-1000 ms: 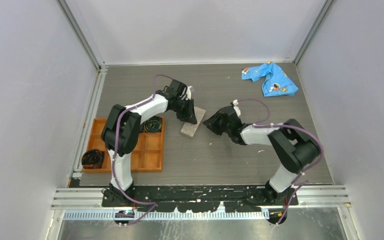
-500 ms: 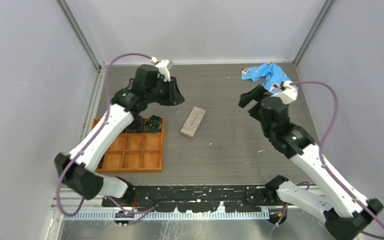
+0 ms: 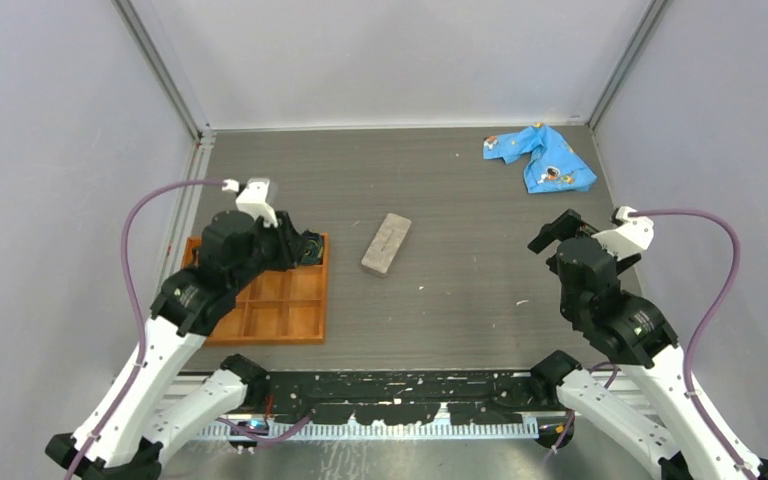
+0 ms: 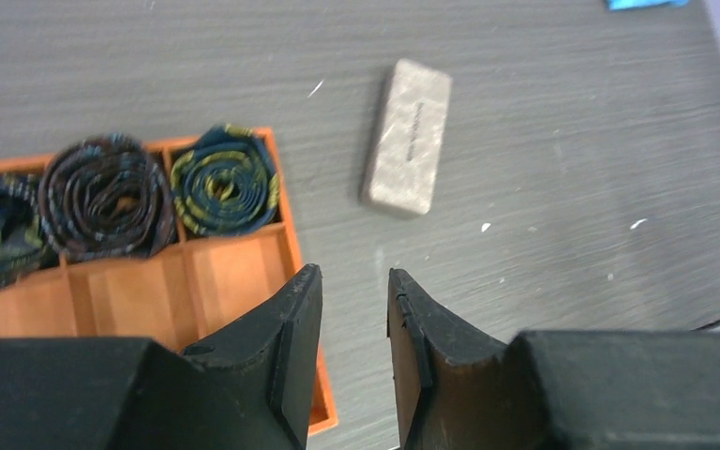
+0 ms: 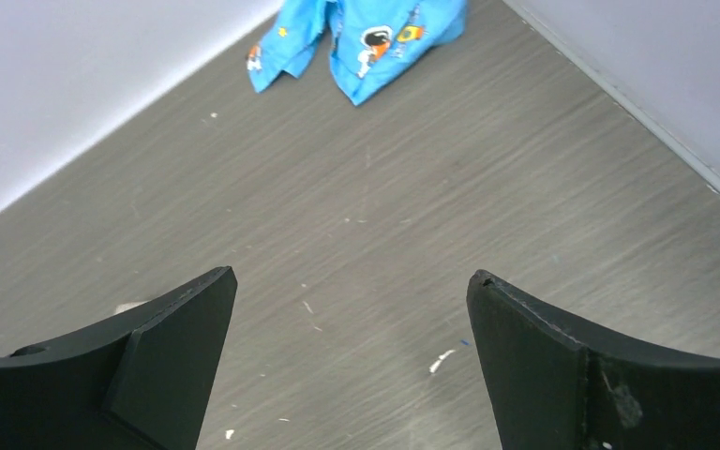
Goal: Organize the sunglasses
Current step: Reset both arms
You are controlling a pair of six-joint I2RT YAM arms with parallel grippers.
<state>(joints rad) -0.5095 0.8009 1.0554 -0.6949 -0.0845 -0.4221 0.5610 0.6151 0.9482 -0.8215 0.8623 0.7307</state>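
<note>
The sunglasses are out of view in every frame. A grey-tan oblong case (image 3: pixel 386 243) lies shut on the table's middle, also in the left wrist view as the case (image 4: pixel 409 137). My left gripper (image 3: pixel 295 245) hovers over the orange tray's far right corner, well left of the case. Its jaws (image 4: pixel 352 277) stand a narrow gap apart with nothing between them. My right gripper (image 3: pixel 555 230) hangs far right of the case, with jaws (image 5: pixel 350 277) spread wide over bare table and empty.
An orange compartment tray (image 3: pixel 270 320) sits at the left, its rim (image 4: pixel 286 225) next to my left fingers. Rolled dark bundles (image 4: pixel 225 178) fill its far compartments. A crumpled blue cloth (image 3: pixel 540 157) lies in the far right corner, and the right wrist view shows that cloth (image 5: pixel 366 37).
Both arms have risen and moved away from the case, left arm to the tray, right arm to the right. The right jaws opened wide, the left ones slightly.
</note>
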